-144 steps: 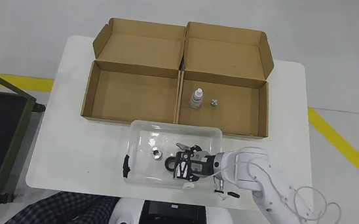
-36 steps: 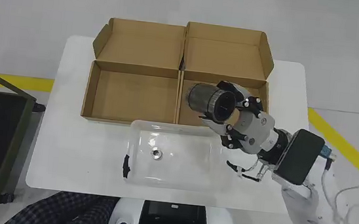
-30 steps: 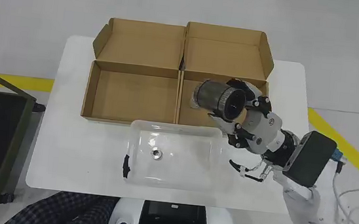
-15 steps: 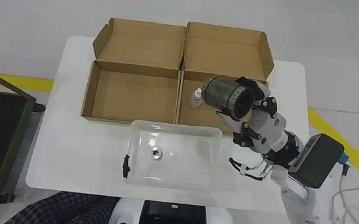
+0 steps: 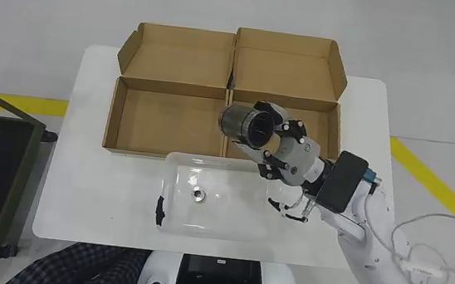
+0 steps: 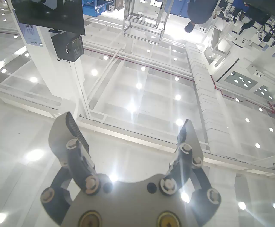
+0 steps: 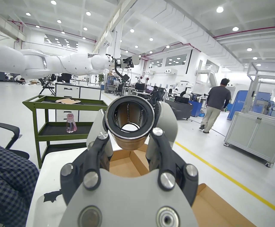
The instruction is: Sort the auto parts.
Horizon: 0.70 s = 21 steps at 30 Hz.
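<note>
Metal sleeve bearing [image 7: 130,140], likely heavy, rigid and slick, hangs above the cardboard boxes [image 5: 171,123] near their shared wall. Right jaws clamp its barrel midway, a sound hold. Left jaws gape wide, empty.

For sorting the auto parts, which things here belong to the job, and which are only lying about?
Job: cylindrical part, held by the right gripper; small metal part in the clear bin; left box; right box.
Lying about: green cart; pink bottle on it; black scrap by the bin.
</note>
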Each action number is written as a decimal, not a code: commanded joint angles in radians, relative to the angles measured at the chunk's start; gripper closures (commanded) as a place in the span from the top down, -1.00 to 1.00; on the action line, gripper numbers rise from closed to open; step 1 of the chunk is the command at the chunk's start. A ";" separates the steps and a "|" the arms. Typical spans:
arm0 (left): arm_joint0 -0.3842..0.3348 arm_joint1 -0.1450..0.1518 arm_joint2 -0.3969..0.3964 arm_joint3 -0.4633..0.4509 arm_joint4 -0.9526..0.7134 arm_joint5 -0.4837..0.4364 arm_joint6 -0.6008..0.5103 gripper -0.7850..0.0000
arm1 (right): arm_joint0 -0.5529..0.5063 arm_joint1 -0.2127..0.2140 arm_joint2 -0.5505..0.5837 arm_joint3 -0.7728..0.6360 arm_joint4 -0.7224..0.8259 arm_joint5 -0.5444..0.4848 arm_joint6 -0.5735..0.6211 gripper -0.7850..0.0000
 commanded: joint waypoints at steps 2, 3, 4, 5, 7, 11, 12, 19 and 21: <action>0.000 0.000 0.000 0.000 0.000 0.000 0.000 1.00 | 0.022 -0.006 -0.033 0.024 -0.007 0.002 0.030 -1.00; 0.000 0.000 0.000 0.000 0.000 0.000 0.000 1.00 | 0.029 -0.009 -0.044 0.034 -0.006 0.003 0.040 -1.00; 0.000 0.000 0.000 0.000 0.000 0.000 0.000 1.00 | 0.037 -0.011 -0.054 0.044 -0.003 0.002 0.049 -1.00; 0.000 0.000 0.000 0.000 0.000 0.000 0.000 1.00 | 0.045 -0.014 -0.064 0.055 -0.003 0.004 0.060 -1.00; 0.000 0.000 0.000 0.000 0.000 0.000 0.000 1.00 | 0.061 -0.019 -0.083 0.074 -0.001 0.005 0.079 -1.00; 0.000 0.000 0.000 0.000 0.000 0.000 0.000 1.00 | 0.094 -0.030 -0.121 0.114 -0.001 0.015 0.115 -1.00; 0.000 0.000 0.000 0.000 0.000 0.000 0.000 1.00 | 0.102 -0.033 -0.130 0.124 -0.002 0.019 0.123 -1.00; 0.000 0.000 0.000 0.000 0.000 0.000 0.000 1.00 | 0.159 -0.054 -0.188 0.202 0.006 0.037 0.169 -1.00; 0.000 0.000 0.000 0.000 0.000 0.000 0.000 1.00 | 0.173 -0.060 -0.202 0.222 0.005 0.043 0.181 -1.00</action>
